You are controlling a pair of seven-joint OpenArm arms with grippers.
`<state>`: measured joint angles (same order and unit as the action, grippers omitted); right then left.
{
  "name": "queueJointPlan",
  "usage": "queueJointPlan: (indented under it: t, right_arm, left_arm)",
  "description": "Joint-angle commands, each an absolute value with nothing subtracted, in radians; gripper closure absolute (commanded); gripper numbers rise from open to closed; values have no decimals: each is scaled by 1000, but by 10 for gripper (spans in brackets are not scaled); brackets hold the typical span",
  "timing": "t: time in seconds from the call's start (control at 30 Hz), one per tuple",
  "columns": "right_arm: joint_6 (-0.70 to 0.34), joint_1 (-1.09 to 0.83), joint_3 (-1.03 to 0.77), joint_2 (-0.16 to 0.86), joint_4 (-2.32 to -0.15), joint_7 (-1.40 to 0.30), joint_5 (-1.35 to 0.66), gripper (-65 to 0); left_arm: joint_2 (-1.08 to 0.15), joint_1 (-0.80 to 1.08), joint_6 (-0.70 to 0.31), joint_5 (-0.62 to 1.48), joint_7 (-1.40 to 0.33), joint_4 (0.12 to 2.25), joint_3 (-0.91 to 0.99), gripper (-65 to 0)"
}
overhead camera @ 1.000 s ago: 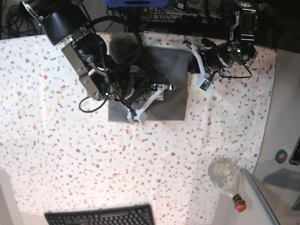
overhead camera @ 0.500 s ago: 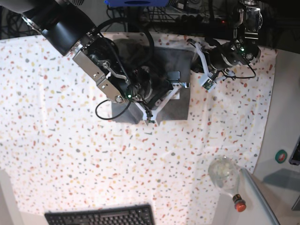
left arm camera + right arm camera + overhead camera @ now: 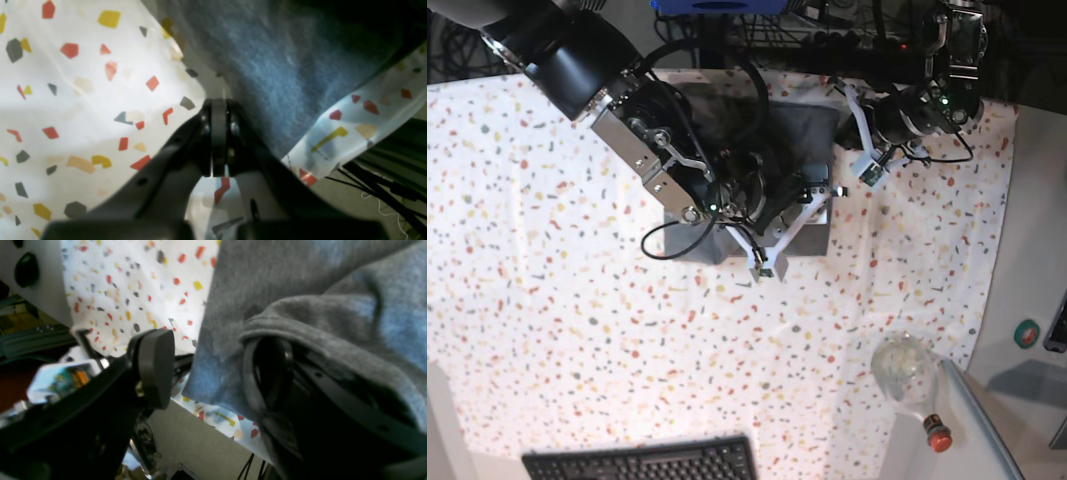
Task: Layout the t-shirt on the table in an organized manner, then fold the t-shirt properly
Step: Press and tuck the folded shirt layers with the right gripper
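Observation:
The grey t-shirt lies folded in a rectangle at the far middle of the speckled table, mostly covered by my right arm. My right gripper is over its right part and open. In the right wrist view, one pad hangs free while a fold of the t-shirt drapes over the other finger. My left gripper is shut, with its tips at the edge of the t-shirt, near the shirt's far right corner. No cloth shows between its jaws.
A clear bottle with a red cap lies at the table's near right corner. A black keyboard sits at the near edge. A plain grey side surface borders the right. Cables hang past the table's far edge.
My right arm has swung rightward and nearer across the t-shirt, and its jaws have widened. My left gripper has shifted slightly up toward the shirt's far right corner, still shut.

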<state>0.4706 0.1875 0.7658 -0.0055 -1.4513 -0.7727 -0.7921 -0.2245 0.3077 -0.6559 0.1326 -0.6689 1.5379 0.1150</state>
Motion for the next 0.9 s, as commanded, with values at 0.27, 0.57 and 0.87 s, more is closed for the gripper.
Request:
queueJointPlan:
  t: [0.27,0.57,0.87]
  right_arm:
    - [312,206,756,-39,-1474,-737,-802,-375]
    - [335,211,743,24,-1742,-776,-802,-366]
    - [495,85,483,177,-1733,-805,-802,0]
  left_arm:
    - [-271,375,-659,147,-653,1621,159,0]
    - [-331,446,-667,154,-653,1618,452,0]
    - [-348,486,-667,154,-651,1623,590,0]
